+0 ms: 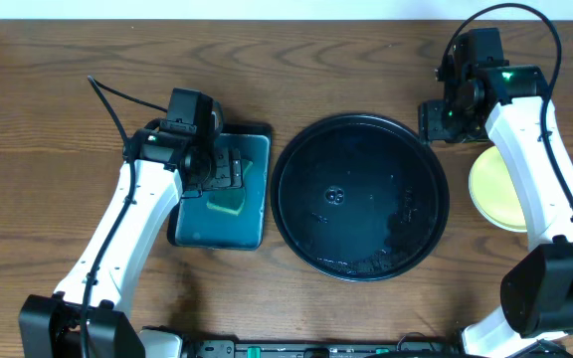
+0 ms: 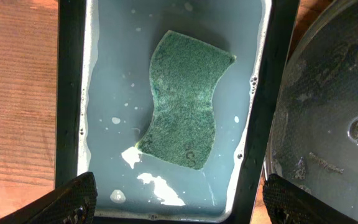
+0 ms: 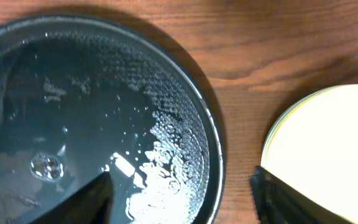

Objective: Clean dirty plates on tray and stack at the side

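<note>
The round black tray point(image 1: 366, 159) sits mid-table, wet, with no plate on it. It also shows in the right wrist view point(image 3: 73, 74) and the left wrist view point(image 2: 328, 112). A pale yellow plate point(image 1: 497, 187) lies on the wood to its right, also in the right wrist view point(image 3: 328, 137). Its edge hints at more plates under it; no mint-blue plate shows. My right gripper point(image 1: 434, 119) point(image 3: 182, 205) is open and empty, over the gap between tray rim and plate. My left gripper point(image 1: 222, 169) point(image 2: 182, 202) is open and empty above the teal tray.
A rectangular teal tray point(image 1: 192, 224) point(image 2: 104, 93) with shallow soapy water stands left of the black tray, almost touching it. A green sponge point(image 1: 229, 202) point(image 2: 185, 109) lies flat in it. Bare wood lies to the far left and along the back.
</note>
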